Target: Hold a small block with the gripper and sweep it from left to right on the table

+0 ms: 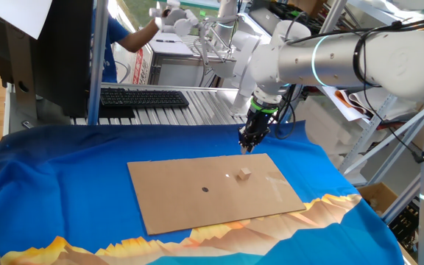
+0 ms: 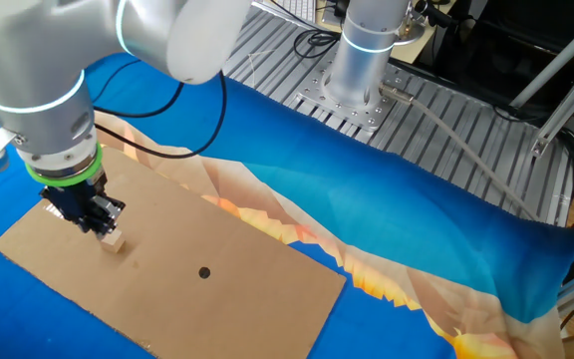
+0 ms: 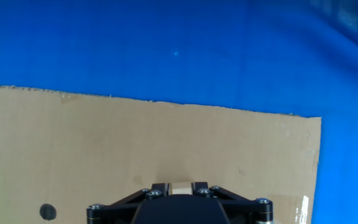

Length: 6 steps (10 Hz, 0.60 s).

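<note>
Item: tiny pale tan wooden cube — lying free on the flat brown cardboard rectangle, beneath the black fingered gripper, which hovers empty, opening unclear — probably light, rigid, easily nudged; grip opposite flat faces.

Bright, even light; soft shadows on the cardboard (hand view slightly soft), no strong glare.
</note>
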### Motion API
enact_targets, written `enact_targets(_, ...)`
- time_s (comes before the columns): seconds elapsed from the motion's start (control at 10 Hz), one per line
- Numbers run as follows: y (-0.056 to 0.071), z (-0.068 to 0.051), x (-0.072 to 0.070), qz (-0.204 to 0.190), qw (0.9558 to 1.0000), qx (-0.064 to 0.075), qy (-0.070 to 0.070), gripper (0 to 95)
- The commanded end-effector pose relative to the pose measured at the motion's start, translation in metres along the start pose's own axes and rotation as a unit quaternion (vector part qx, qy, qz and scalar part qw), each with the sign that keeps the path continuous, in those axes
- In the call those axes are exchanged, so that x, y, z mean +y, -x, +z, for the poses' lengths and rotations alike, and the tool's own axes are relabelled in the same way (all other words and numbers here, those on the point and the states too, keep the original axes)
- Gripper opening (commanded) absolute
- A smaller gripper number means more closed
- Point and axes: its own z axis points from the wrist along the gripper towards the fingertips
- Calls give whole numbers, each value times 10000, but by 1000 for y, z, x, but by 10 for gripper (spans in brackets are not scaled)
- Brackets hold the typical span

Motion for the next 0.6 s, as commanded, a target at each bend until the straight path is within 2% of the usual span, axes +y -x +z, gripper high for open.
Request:
enact_targets(0.1, 0, 0, 0, -71, 10000, -43, 24, 190)
enact_targets(0.6, 0, 0, 0, -45, 10000, -41, 37, 190)
